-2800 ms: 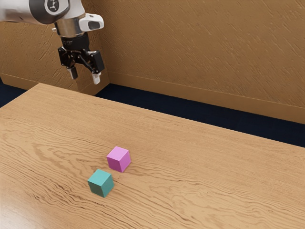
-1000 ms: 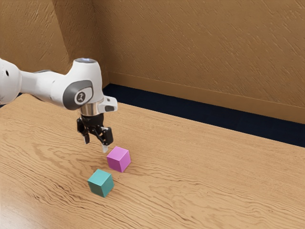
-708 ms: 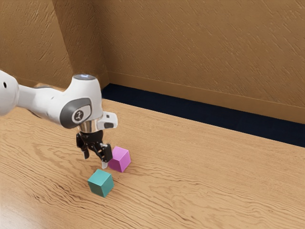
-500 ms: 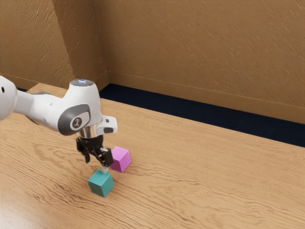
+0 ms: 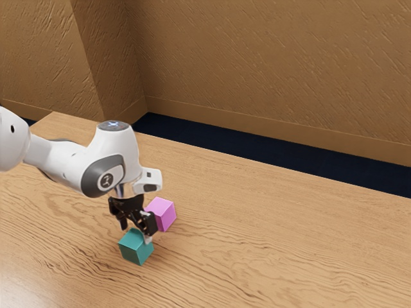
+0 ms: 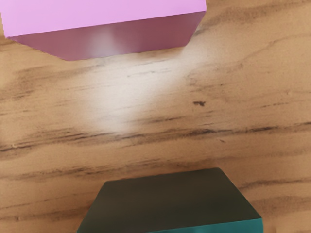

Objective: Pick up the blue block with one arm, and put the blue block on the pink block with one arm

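Seemingly parted, the black fingers hang just above the rigid teal-blue cube on the wooden worktop, likely light and smooth-sided, best pinched squarely across two opposite flat faces.

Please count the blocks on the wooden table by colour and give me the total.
teal block: 1
pink block: 1
Total: 2 blocks
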Controlling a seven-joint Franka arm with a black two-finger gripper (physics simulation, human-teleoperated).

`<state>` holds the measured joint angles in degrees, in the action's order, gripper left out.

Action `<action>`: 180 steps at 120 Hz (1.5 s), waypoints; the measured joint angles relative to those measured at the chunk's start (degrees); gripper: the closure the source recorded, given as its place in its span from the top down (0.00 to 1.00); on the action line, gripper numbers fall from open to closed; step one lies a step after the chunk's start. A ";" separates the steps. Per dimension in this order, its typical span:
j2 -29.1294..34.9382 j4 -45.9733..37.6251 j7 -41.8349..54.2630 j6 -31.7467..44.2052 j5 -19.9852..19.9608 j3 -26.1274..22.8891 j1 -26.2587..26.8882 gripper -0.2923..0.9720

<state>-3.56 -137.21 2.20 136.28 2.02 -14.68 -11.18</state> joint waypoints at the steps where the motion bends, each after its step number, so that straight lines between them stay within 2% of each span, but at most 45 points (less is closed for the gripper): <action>1: -0.03 0.00 0.00 0.03 0.01 0.00 -0.08 0.77; 66: -3.74 -0.82 0.18 2.40 0.14 0.09 -0.19 0.77; 98: -3.78 -0.63 0.26 2.71 0.19 0.09 -0.11 0.59; 129: -3.03 -0.18 0.15 2.56 0.37 0.10 0.00 0.56; 154: -0.16 4.90 -0.28 -1.27 0.81 0.11 0.26 0.53; 166: 0.91 7.34 -0.56 -4.68 0.98 2.86 2.40 0.53; 180: -1.74 14.52 -0.89 -8.95 1.22 3.52 2.26 0.52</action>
<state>-5.30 -122.70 1.31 127.34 3.24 -11.16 -8.92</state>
